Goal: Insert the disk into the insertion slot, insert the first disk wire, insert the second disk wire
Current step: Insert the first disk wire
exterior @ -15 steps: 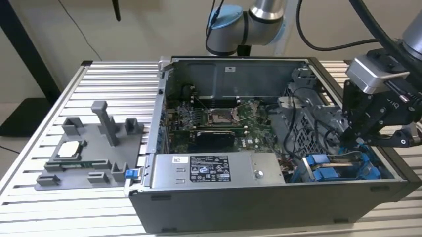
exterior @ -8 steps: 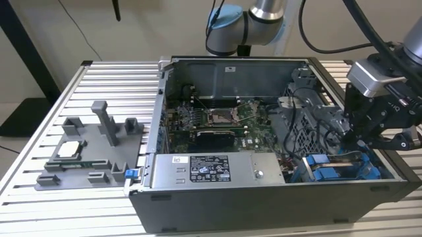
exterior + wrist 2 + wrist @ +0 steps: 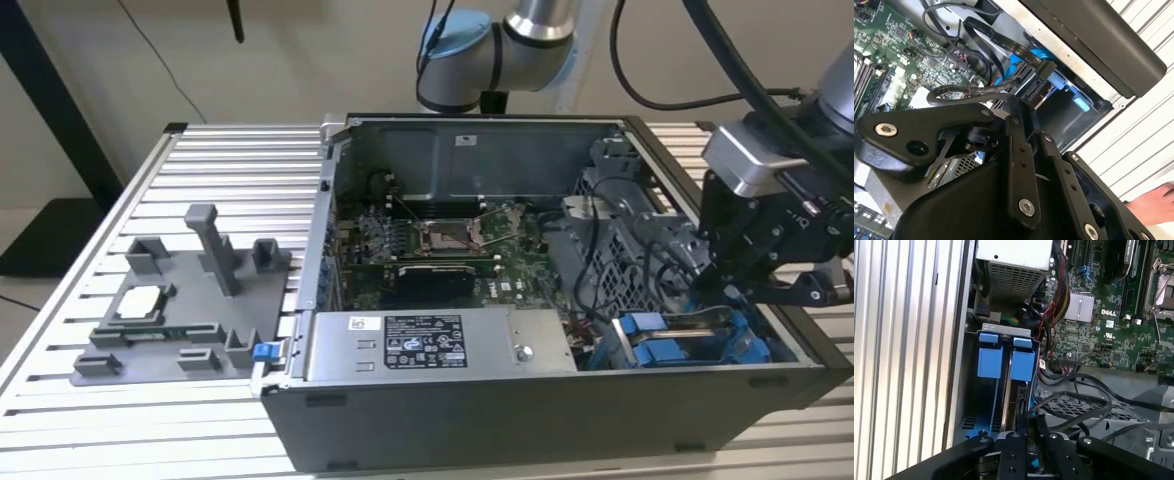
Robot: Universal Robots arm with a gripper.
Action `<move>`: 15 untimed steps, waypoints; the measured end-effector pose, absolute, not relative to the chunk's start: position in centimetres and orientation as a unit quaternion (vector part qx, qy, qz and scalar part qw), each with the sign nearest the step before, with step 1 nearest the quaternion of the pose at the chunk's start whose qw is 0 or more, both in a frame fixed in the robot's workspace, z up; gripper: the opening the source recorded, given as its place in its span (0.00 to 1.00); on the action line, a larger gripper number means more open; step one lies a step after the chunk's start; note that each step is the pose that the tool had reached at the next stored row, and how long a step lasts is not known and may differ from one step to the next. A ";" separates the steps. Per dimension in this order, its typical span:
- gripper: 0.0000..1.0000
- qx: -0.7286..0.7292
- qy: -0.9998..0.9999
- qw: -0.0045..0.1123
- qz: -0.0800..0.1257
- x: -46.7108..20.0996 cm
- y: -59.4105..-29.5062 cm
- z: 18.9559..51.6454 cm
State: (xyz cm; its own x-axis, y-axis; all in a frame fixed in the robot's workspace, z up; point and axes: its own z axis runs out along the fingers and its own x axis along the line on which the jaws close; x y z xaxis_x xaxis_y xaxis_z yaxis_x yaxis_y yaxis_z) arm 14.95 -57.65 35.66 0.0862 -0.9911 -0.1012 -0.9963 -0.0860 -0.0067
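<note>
- My pincer (image 3: 1030, 424) is clenched almost shut, hanging low inside the open computer case (image 3: 534, 400); I cannot tell whether it grips anything
- Its tips sit at the far side of the insertion slot (image 3: 1004, 330), among loose black wires (image 3: 1079, 392)
- The blue-framed disk (image 3: 1022, 365) stands seated in that slot
- The case rests on the ribbed surface (image 3: 200, 160)

Showing a silver-grey arm (image 3: 538, 18) with pale blue joint caps (image 3: 449, 36), carrying thick black cables (image 3: 734, 50) past a light grey wrist block (image 3: 747, 158). Ending in a matt black gripper (image 3: 747, 285) of flat linked bars, bearing round silver screws (image 3: 886, 130) in the second wrist view.
</note>
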 end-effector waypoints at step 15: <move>0.00 -0.700 0.713 0.038 0.033 15.5 -57.7 34.9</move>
